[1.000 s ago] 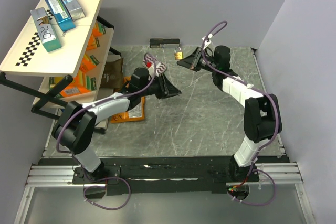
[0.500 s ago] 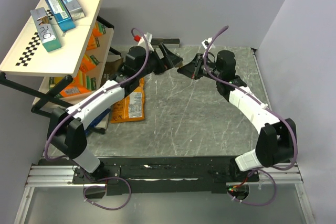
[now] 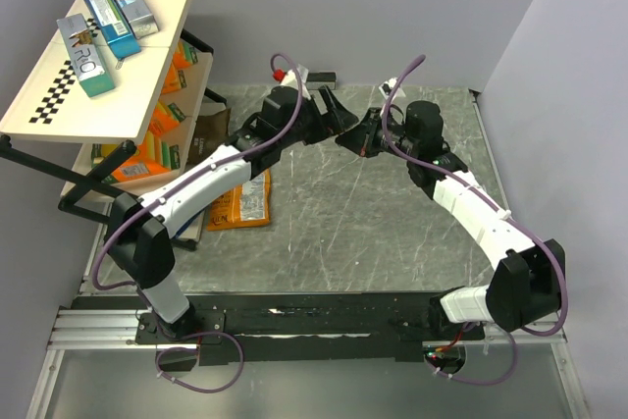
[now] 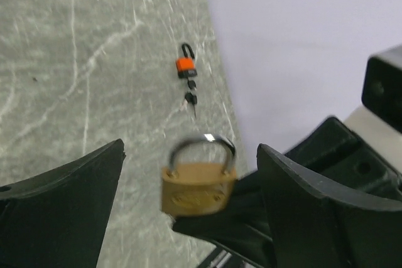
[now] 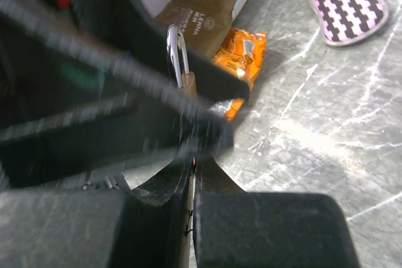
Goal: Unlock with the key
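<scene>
At the bottom of the left wrist view, the left gripper [image 4: 190,155] stood spread wide, its jaws flanking the brass padlock [image 4: 198,185] without touching it. Beneath, the right gripper [image 5: 191,155] was clenched on the key in that padlock's base, shackle up. Farther off, upper centre, another key [image 4: 190,96] lay on the table [image 4: 50,42] just beside the orange-red padlock [image 4: 184,64]. I'd say the free gripper ought to close on the brass padlock's body.
</scene>
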You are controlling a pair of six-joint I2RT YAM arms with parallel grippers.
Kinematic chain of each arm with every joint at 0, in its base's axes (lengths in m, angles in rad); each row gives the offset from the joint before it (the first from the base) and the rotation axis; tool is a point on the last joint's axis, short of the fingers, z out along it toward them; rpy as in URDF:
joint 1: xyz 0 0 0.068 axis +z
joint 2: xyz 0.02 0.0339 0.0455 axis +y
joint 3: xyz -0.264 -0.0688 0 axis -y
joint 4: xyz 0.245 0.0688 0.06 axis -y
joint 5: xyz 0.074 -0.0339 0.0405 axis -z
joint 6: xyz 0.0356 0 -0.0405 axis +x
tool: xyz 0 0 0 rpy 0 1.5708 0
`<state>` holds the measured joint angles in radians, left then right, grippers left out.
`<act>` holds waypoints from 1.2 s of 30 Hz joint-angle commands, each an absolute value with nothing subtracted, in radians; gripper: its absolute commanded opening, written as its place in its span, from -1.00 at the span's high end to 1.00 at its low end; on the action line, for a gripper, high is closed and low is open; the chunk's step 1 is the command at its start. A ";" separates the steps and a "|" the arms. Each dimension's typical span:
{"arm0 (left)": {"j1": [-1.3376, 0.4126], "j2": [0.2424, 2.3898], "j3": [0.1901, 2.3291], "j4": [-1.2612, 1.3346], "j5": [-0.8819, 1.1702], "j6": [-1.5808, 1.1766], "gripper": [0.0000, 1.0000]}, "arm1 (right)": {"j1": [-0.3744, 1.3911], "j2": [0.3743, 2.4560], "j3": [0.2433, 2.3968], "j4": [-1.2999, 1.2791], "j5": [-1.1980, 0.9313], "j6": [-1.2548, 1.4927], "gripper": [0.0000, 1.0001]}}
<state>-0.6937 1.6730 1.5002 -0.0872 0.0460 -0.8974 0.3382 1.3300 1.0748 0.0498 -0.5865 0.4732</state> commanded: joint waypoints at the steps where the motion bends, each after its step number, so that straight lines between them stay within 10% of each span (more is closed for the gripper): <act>1: -0.730 1.661 1.508 -0.107 0.023 -0.919 -0.75 | 0.344 1.292 1.103 0.071 -0.555 0.463 1.00; 16: -0.741 1.666 1.486 -0.110 0.035 -0.943 0.98 | 0.350 1.285 1.115 0.058 -0.549 0.483 1.00; 36: -0.736 1.503 1.269 0.205 0.287 -1.069 0.98 | 0.252 1.256 1.051 0.346 -0.748 0.736 1.00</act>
